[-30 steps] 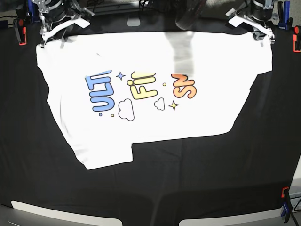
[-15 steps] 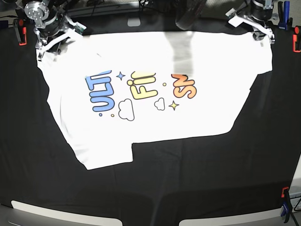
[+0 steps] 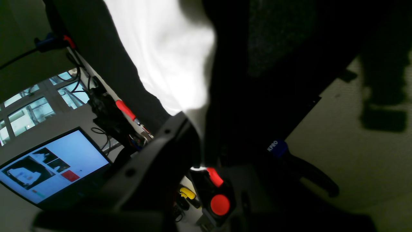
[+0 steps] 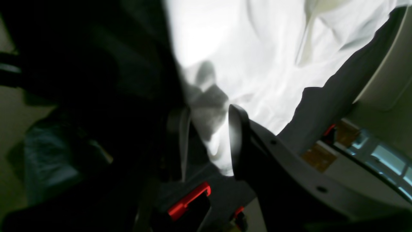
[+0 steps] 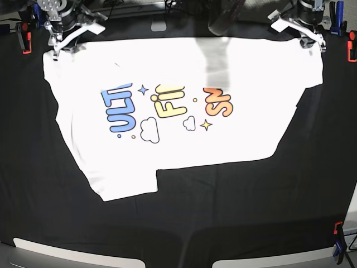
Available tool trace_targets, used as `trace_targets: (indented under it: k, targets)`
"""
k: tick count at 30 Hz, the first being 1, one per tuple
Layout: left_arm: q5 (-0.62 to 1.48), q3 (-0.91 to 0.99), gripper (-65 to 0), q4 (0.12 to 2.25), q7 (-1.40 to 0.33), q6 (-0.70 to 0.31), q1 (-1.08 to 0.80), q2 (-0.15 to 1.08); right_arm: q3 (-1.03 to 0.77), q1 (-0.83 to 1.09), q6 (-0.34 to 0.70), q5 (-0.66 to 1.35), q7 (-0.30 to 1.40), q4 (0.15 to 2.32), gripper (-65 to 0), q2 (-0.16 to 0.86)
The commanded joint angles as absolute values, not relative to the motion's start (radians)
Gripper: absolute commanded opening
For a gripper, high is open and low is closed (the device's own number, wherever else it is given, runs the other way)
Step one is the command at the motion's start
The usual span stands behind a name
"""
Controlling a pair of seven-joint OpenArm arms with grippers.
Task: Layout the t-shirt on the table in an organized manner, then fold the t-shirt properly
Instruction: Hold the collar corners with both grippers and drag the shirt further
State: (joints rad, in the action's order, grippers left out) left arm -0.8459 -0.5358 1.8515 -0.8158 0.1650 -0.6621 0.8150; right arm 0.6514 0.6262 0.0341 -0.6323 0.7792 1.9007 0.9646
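The t-shirt (image 5: 184, 111) lies print-up, spread across the black surface (image 5: 234, 212), its far edge by both arms. It is thin, limp cloth: light, prone to wrinkling and sliding, best pinched at corners or hems. The left gripper (image 5: 305, 34) has its fingers closed at the far corner, apparently on cloth. The right gripper (image 4: 207, 129) shows fingers (image 4: 236, 135) parted around a fold, not yet pinching
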Motion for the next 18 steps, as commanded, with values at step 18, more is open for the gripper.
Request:
trace_targets:
  k: [18]
  targets:
    - [-0.862,-0.532,-65.0,1.865,-0.811,0.192,-0.665,0.828,0.729,0.504,0.037,-0.595,0.680,1.761,-45.6,0.937]
